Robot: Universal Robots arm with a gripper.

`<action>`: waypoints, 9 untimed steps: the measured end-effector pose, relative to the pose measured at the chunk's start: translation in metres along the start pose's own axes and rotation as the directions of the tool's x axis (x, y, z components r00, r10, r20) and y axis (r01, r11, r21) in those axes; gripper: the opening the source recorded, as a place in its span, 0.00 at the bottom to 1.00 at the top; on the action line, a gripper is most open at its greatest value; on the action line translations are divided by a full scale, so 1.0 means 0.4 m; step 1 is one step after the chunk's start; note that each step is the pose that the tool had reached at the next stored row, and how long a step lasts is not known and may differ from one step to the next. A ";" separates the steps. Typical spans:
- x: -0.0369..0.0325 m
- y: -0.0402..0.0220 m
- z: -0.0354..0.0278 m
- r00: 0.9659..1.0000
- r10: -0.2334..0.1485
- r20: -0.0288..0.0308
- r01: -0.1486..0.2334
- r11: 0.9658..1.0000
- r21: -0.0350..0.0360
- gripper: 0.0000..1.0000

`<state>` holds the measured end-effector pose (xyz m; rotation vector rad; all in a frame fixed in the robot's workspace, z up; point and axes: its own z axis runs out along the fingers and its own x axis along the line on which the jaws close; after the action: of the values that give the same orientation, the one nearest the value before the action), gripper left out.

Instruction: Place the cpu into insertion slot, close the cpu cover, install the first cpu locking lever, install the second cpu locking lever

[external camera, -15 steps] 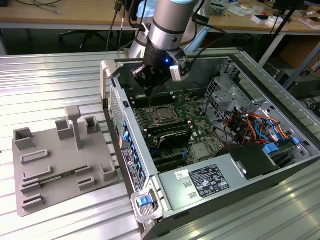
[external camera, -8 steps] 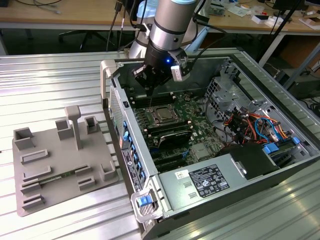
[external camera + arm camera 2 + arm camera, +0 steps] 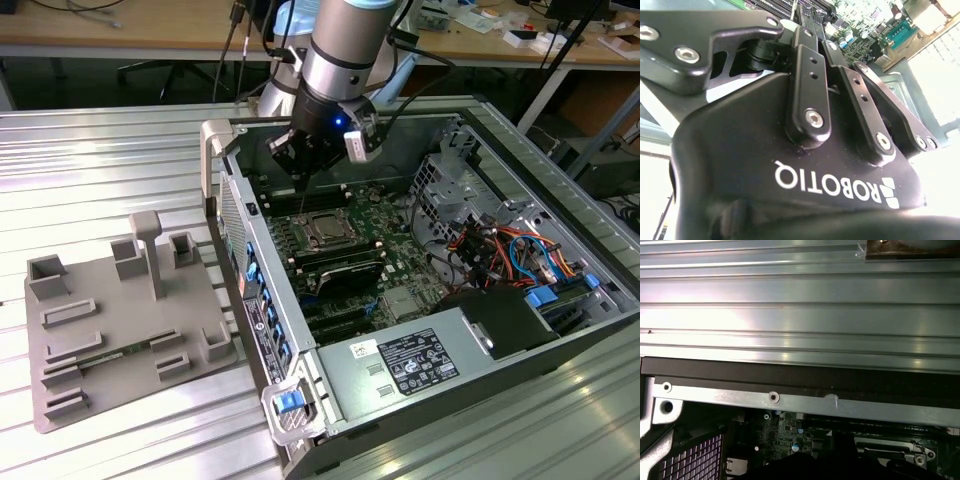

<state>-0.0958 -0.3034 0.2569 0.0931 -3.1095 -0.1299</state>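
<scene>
Open computer case (image 3: pixel 560 330) lay on its side on the ribbed metal table (image 3: pixel 120 150); grey fixture tray (image 3: pixel 110 330) sat on the table just beside it, on the exterior view's left. Green board (image 3: pixel 400 215) faced up inside the case. Arm hung over the board, gripper (image 3: pixel 300 165) just above and behind the socket (image 3: pixel 325 232). Its fingers were together, and nothing was held.

The chip (image 3: pixel 325 234) looked seated flat in the socket, metal top up, edges square to the socket frame; being square, it had no real long axis. Cover (image 3: pixel 325 222) seemed down around it, not certain. My read: lever stage, and any next move needs fine alignment at the socket edge.
</scene>
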 end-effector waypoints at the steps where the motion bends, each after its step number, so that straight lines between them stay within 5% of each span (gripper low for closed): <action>1: -0.001 0.000 0.000 1.000 0.000 0.000 0.000 1.000 0.000 0.11; 9: -0.012 -0.001 0.000 1.000 0.000 0.000 0.000 1.000 0.000 0.11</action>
<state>-0.0911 -0.3034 0.2568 0.0933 -3.1095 -0.1302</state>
